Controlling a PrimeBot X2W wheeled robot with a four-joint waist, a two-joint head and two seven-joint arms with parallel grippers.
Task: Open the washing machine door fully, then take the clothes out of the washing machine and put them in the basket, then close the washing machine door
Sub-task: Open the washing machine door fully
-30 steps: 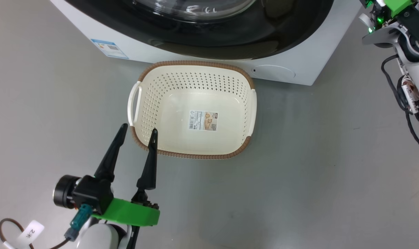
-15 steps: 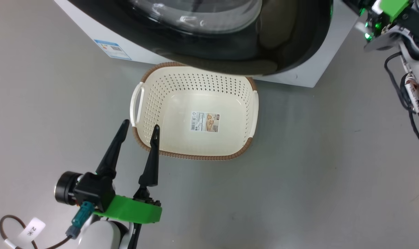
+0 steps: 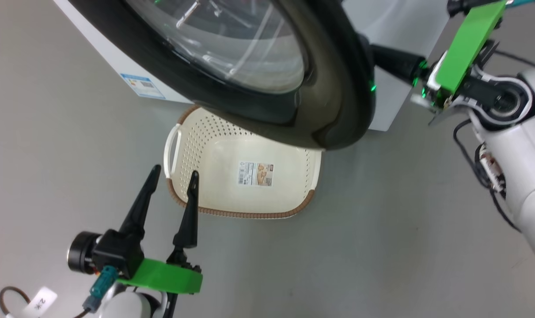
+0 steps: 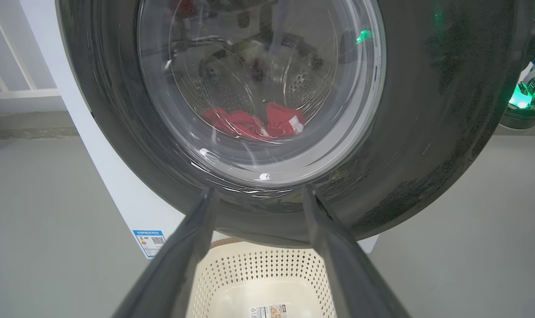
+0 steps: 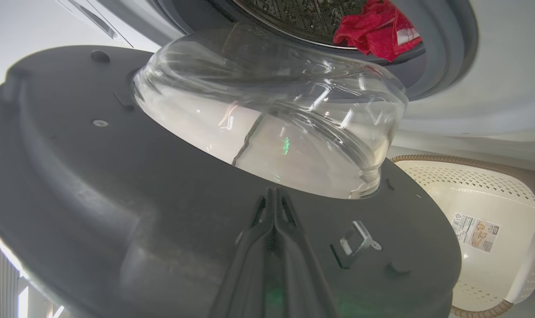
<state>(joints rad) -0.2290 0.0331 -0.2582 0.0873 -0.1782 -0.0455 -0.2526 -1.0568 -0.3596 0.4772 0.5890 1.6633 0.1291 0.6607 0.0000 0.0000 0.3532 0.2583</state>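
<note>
Left pincer (image 3: pixel 175 170): nearest the camera, at the basket's near left corner; its two dark fingers are spread apart and hold nothing. One tip sits just outside the brown rim, the other over it.
Floor (image 3: pixel 382 221): plain grey, carrying the basket and the machine.
Basket (image 3: pixel 240 213): cream perforated plastic with a brown woven-look rim, standing upright on the floor. There is only a paper label on its bottom.
Washing machine door (image 3: pixel 338 88): partly open, with a wide glossy black rim around a bulging clear glass bowl. It hangs over the far half of the basket and hides the far rim.
Right pincer (image 3: pixel 384 56): above and to the right of the basket's far right corner. Its fingers are pressed together, empty, and reach behind the door's free edge. In the right wrist view the joined fingers (image 5: pixel 272 194) lie along the door's dark inner face, just below the glass bowl and beside a small metal latch hook (image 5: pixel 358 240).
Washing machine (image 3: pixel 395 101): white box directly behind the basket, with a blue energy sticker (image 3: pixel 142 85) on its front, beyond the basket's left end.
Clothes (image 5: pixel 373 31): bright red with a white band, lying in the steel drum, above and beyond the basket. In the left wrist view they show through the door glass (image 4: pixel 249 126).
</note>
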